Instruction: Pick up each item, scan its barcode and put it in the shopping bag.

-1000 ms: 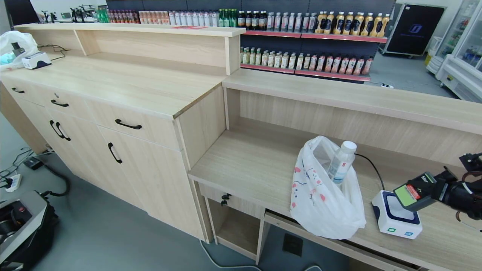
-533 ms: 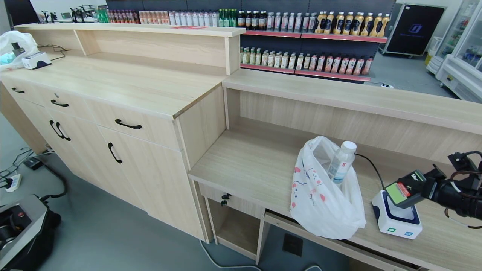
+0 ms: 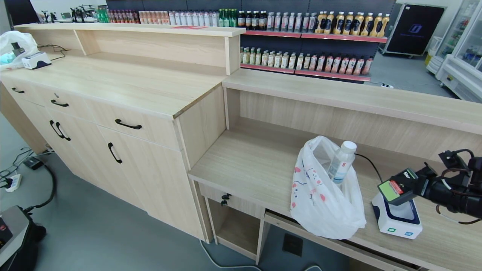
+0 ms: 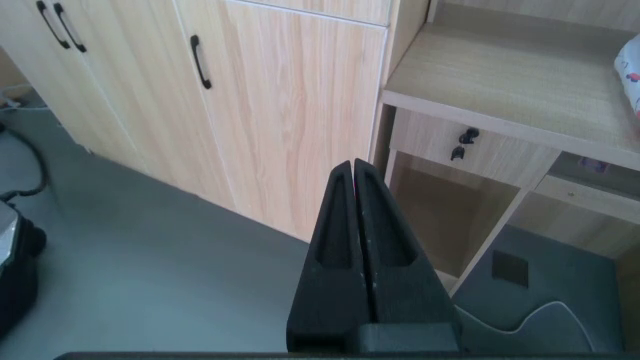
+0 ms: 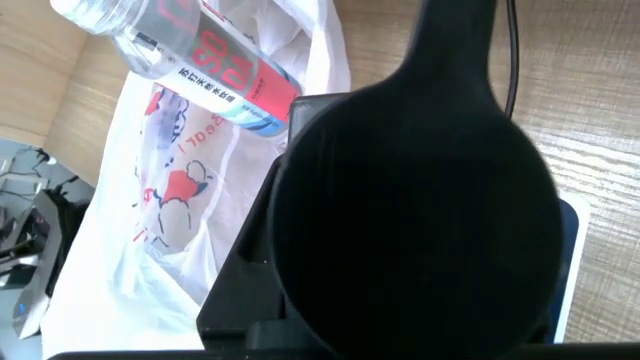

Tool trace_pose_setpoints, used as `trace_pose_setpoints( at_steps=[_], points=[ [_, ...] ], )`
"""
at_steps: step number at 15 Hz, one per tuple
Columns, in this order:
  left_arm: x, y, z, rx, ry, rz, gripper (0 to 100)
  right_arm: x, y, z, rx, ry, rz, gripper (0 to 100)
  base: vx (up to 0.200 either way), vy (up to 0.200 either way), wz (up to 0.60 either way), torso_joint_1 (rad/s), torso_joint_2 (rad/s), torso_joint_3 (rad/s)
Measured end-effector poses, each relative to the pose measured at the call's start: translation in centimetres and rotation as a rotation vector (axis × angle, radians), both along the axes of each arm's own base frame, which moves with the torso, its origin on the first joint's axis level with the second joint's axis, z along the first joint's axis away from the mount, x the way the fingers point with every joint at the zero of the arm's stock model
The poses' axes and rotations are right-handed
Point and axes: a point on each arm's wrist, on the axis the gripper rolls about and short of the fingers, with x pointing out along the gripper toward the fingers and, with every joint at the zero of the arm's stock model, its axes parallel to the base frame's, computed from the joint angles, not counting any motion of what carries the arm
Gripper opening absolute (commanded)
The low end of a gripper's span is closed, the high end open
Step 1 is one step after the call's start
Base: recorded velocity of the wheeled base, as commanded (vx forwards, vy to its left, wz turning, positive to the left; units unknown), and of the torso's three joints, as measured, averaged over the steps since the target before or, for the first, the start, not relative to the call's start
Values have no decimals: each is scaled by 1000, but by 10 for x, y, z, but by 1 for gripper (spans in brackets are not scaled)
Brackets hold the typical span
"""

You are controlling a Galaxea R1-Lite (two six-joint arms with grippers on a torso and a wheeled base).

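A white shopping bag (image 3: 324, 203) with red and blue prints stands on the low counter (image 3: 248, 162), a clear water bottle (image 3: 342, 161) upright inside it. Just right of the bag sits a white and blue scanner (image 3: 397, 220). My right gripper (image 3: 418, 183) is shut on a dark item with a green and red label (image 3: 395, 187), held just above the scanner. In the right wrist view the dark item (image 5: 420, 200) hides the fingers, with the bag (image 5: 170, 250) and bottle (image 5: 200, 60) beyond it. My left gripper (image 4: 356, 200) is shut on nothing, high over the floor in front of the cabinet.
A raised ledge (image 3: 339, 94) runs behind the low counter, and a tall cabinet (image 3: 124, 124) with drawers stands to its left. A black cable (image 3: 371, 165) runs from the scanner. A second scanner (image 3: 35, 60) and bag sit far left. Drink shelves (image 3: 301, 22) line the back.
My right gripper has carried the dark item leftward over the scanner, closer to the bag. Bag, bottle and scanner have not moved.
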Motion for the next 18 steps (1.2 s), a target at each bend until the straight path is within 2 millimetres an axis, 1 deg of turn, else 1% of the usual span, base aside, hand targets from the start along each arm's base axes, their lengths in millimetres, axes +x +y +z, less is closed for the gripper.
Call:
trace_pose_setpoints(
  at_steps=[9, 18],
  points=[
    [0, 0, 0, 0, 0, 0, 0, 1, -5, -8, 48, 32, -31, 0, 0, 0, 0, 0, 0, 0],
    [0, 0, 0, 0, 0, 0, 0, 0, -8, -11, 72, 45, -48, 0, 0, 0, 0, 0, 0, 0]
  ],
)
